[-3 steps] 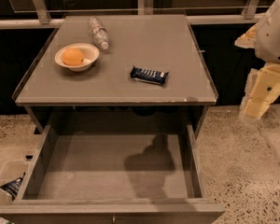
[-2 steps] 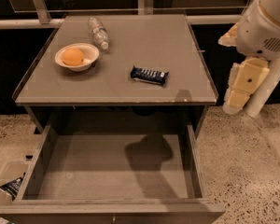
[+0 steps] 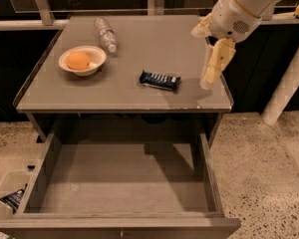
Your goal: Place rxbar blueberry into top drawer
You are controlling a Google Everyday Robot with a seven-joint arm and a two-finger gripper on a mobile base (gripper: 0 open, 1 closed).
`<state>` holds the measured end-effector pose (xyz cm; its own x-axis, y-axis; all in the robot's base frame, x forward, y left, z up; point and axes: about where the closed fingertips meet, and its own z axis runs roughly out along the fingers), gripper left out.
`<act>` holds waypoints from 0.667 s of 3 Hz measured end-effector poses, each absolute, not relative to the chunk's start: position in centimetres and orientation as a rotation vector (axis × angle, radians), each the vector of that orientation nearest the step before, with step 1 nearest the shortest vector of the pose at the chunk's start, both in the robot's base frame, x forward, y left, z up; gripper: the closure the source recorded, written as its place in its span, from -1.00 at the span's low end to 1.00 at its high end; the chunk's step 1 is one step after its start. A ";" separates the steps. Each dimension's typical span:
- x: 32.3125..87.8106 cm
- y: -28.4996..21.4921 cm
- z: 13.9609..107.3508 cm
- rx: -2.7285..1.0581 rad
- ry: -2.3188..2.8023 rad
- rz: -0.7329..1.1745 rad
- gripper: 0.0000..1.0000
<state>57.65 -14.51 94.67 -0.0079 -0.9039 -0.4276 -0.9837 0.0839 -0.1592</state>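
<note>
The rxbar blueberry (image 3: pixel 159 79) lies flat on the grey table top (image 3: pixel 139 49), right of its middle, a dark navy wrapper with white lettering. The top drawer (image 3: pixel 124 180) stands pulled out under the table, its bare bottom showing with nothing in it. My gripper (image 3: pixel 211 72) hangs pointing down above the table's right edge, a hand's width to the right of the bar and not touching it. It holds nothing that I can see.
A white bowl (image 3: pixel 82 61) with an orange fruit sits at the table's left. A clear plastic bottle (image 3: pixel 105 34) lies behind it. Another dark packet (image 3: pixel 12 199) lies low at the left, outside the drawer. A white pole (image 3: pixel 289 81) stands to the right.
My arm has swung left, from beside the table to above its right edge, nearer the bar. The bar, bowl, bottle and drawer have not moved.
</note>
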 end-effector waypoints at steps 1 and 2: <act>59.2 -14.4 95.8 -1.827 1.911 0.244 -1.00; 59.2 -14.4 95.8 -1.827 1.911 0.243 -1.00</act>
